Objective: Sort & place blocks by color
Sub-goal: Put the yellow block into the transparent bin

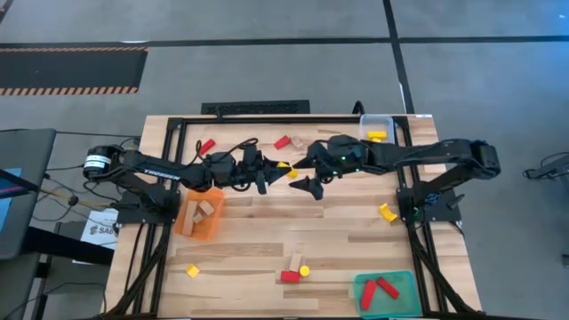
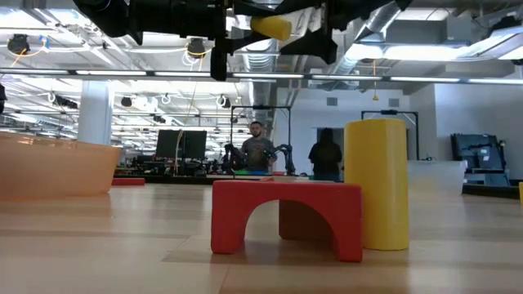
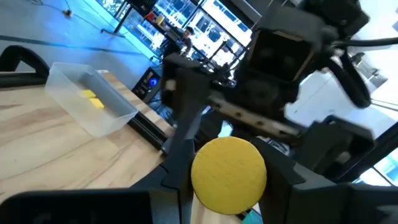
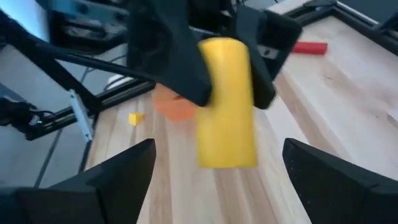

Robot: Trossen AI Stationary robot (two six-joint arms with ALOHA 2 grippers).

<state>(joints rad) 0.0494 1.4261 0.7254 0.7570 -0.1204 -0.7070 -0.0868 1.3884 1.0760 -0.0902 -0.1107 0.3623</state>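
Mid-air handover above the middle of the worktop (image 1: 267, 240). Left gripper (image 1: 271, 175) jaws clamped on a yellow cylinder (image 4: 226, 102), held end-first toward the right gripper (image 1: 307, 174), whose jaws stand wide apart either side without touching it. Probably bound for the clear tray (image 1: 377, 126) of yellow blocks. Orange tray (image 1: 199, 216) sits below; loose blocks scattered around.

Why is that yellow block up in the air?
It isn't lying on the table. The left gripper holds the yellow cylinder above the table's middle, and the right gripper faces it with fingers open.
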